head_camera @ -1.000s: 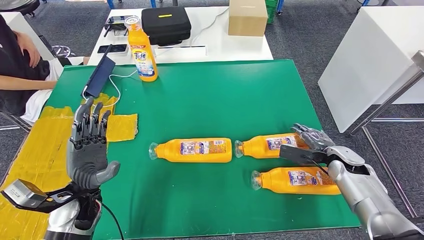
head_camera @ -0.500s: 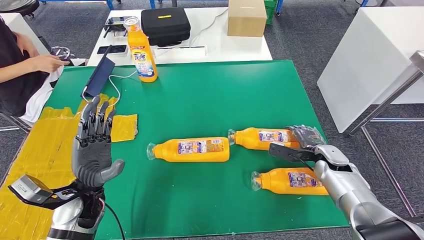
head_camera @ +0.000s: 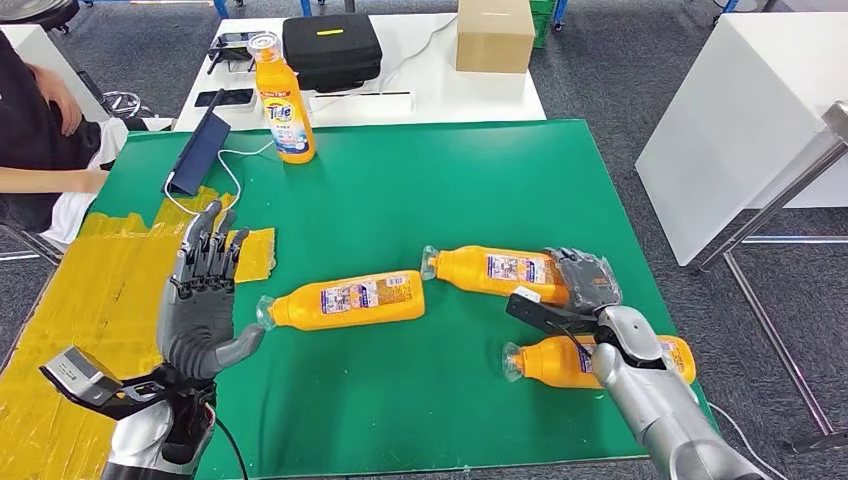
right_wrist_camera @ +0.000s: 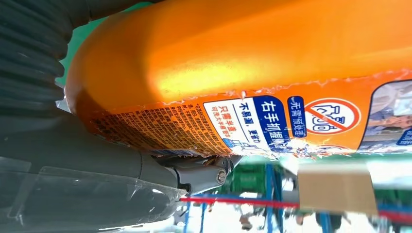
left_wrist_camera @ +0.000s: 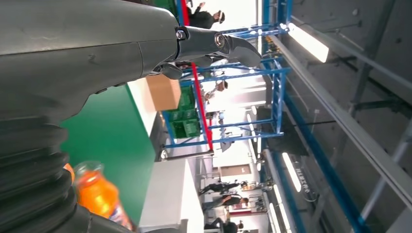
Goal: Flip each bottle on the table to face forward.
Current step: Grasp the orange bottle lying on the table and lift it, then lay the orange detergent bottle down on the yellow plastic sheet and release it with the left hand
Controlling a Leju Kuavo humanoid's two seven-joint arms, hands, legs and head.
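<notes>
Three orange bottles lie on the green mat point(head_camera: 400, 190), back labels up. My right hand point(head_camera: 577, 288) grips the base end of the far-right bottle point(head_camera: 495, 270), its fingers over the top and its thumb underneath; the right wrist view shows that bottle point(right_wrist_camera: 252, 63) pressed against the palm point(right_wrist_camera: 73, 160). A second bottle point(head_camera: 548, 360) lies beneath that arm. The middle bottle point(head_camera: 345, 298) lies tilted, its cap close to the thumb of my left hand point(head_camera: 205, 300), which stands open with fingers pointing up. The gripped bottle's neck point(left_wrist_camera: 97, 194) appears in the left wrist view. A fourth bottle point(head_camera: 283, 105) stands upright at the back left.
A dark blue device point(head_camera: 200, 150) with a white cable lies at the mat's back left, beside yellow tape patches point(head_camera: 250, 255). Behind the mat, a white table holds a black case point(head_camera: 330, 45) and a cardboard box point(head_camera: 495, 35). A person point(head_camera: 40, 130) sits at the left.
My right hand has slid the far-right bottle leftward. The middle bottle has shifted left and tilted, its cap now near my left thumb. My left hand has moved slightly right.
</notes>
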